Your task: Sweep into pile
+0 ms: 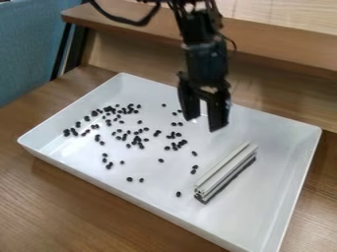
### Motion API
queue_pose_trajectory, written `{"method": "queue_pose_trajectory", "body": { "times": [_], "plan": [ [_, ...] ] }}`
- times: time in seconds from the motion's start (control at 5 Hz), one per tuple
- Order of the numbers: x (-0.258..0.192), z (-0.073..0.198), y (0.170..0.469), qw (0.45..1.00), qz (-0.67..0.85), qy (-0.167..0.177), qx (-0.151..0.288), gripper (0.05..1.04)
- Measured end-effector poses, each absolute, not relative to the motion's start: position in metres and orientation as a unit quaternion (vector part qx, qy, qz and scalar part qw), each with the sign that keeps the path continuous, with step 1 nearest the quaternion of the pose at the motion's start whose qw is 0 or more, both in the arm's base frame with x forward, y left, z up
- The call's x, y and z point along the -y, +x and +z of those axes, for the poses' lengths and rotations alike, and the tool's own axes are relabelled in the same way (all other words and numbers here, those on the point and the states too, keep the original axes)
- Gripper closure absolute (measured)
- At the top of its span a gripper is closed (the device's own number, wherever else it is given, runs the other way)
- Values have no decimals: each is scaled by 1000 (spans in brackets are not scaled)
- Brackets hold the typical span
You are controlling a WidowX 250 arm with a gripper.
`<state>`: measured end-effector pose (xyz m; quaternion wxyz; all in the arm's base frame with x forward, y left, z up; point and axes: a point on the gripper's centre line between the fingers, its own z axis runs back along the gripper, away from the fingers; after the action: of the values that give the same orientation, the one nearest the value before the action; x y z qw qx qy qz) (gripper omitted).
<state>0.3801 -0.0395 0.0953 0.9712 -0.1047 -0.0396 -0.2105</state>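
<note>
While hanging above the tray (pixel 276 197), has gripper (pixel 203 123) fingers apart. Has beans (pixel 137 140) mostly in the tray's left half, a bar (pixel 226 170) in its right, wooden table (pixel 66 202) beneath it, ledge (pixel 283 45) behind it, blue fabric (pixel 29 44) beyond its left end.

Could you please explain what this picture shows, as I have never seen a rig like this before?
The black machine is a robot arm, coming in from the top edge. At its end hangs a gripper, a two-fingered hand, with its fingers apart and nothing between them. There is one picture, taken by a fixed camera looking down at a slant. On the wooden table sits a shallow white tray. Small dark beans are scattered over much of its floor, more thickly toward the left. Toward the right lies a pale, grooved bar with a dark strip along its lower edge.
</note>
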Motion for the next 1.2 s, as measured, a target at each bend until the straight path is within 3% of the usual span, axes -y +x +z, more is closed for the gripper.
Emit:
{"method": "queue_pose_trajectory", "body": {
  "times": [0.2, 0.4, 0.6, 0.8, 1.0, 1.2],
  "plan": [
    [57, 82, 367, 972, -207, -109, 23, 83],
    [66, 103, 351, 975, -191, -101, 53, 83],
    [73, 93, 339, 980, -172, -87, 47, 83],
    [76, 90, 341, 985, -151, -62, 56, 83],
    [74, 75, 343, 989, -135, -52, 38, 83],
    [78, 71, 353, 988, -133, -59, 47, 83]
  ]
}}
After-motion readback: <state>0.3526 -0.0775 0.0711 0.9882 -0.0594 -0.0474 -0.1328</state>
